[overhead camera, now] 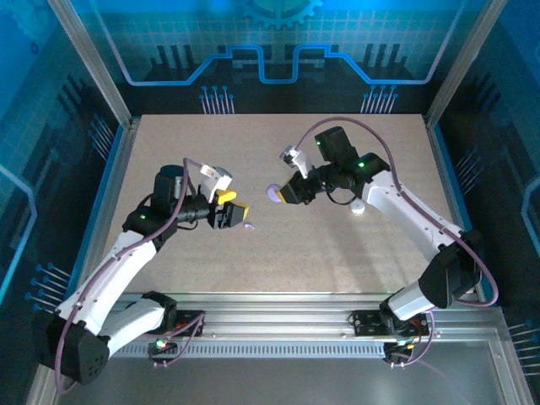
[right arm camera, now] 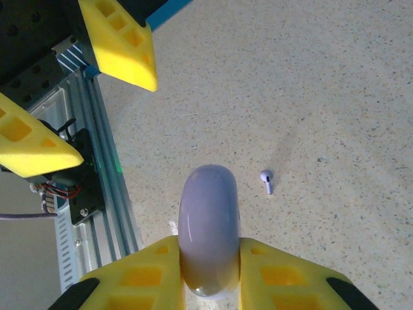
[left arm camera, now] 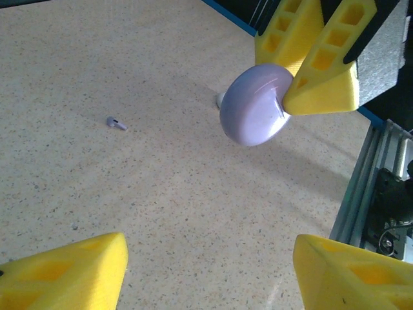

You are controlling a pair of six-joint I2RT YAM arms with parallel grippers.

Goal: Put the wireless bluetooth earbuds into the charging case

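Note:
My right gripper (right arm camera: 208, 244) is shut on the charging case (right arm camera: 208, 219), a smooth pale lavender pebble held on edge above the table. In the top view the case (overhead camera: 273, 194) sticks out of the right gripper (overhead camera: 287, 191) toward the left arm. One lavender earbud (right arm camera: 266, 181) lies on the table beside and below the case. My left gripper (left arm camera: 210, 252) hovers open with nothing between its yellow fingers, facing the case (left arm camera: 255, 103). The earbud (left arm camera: 116, 123) lies to the left of it, and in the top view the earbud (overhead camera: 246, 225) is just past the left gripper (overhead camera: 229, 211).
A small pale piece (left arm camera: 220, 99) lies on the table, half hidden behind the case. The aluminium rail (overhead camera: 278, 325) runs along the near edge. Blue walls and metal posts (overhead camera: 114, 101) ring the speckled beige tabletop (overhead camera: 278, 261).

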